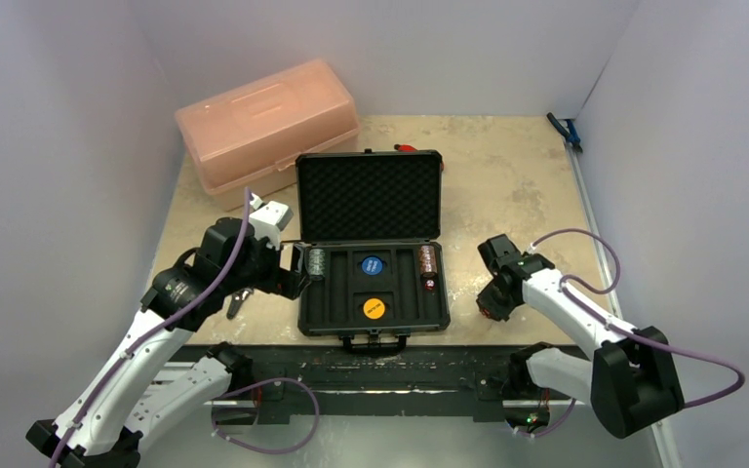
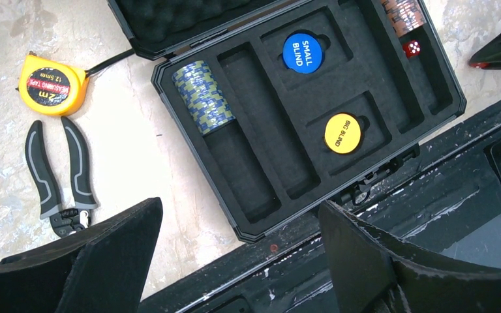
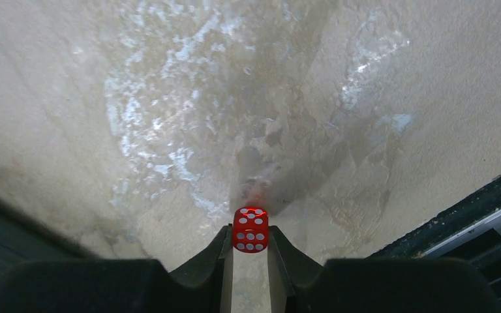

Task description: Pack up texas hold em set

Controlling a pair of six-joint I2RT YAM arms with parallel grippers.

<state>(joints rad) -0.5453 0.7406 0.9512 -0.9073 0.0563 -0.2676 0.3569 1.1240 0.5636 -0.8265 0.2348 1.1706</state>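
The black case lies open mid-table, its foam-lined lid standing up at the back. Its tray holds a grey chip stack, a brown-red chip stack, a blue disc, a yellow disc and a red die. My left gripper is open and empty over the case's front left corner. My right gripper is shut on a second red die, just above the bare table right of the case.
A pink translucent box stands at the back left. A yellow tape measure and pliers lie left of the case. A blue-handled tool lies at the back right, and a small red item lies behind the lid.
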